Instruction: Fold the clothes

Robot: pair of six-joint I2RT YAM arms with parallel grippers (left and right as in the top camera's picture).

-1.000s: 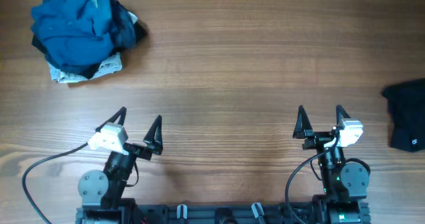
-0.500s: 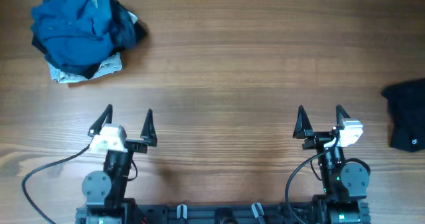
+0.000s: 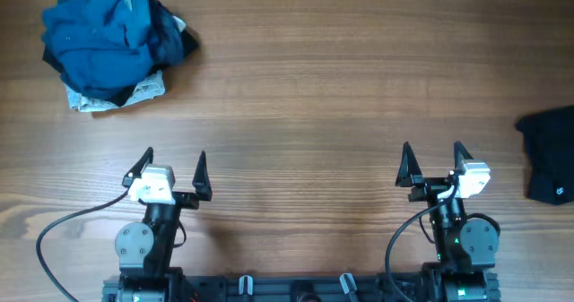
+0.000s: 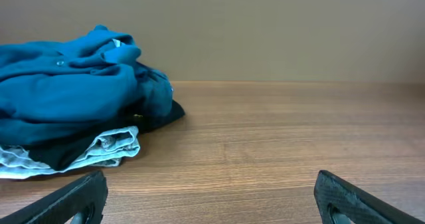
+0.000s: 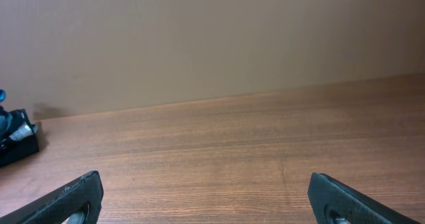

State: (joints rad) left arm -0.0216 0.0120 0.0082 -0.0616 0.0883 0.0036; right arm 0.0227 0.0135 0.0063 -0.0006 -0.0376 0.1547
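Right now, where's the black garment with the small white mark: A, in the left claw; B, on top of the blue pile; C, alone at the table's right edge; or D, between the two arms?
C: the black garment lies by itself at the right edge of the table, far across from the blue pile.
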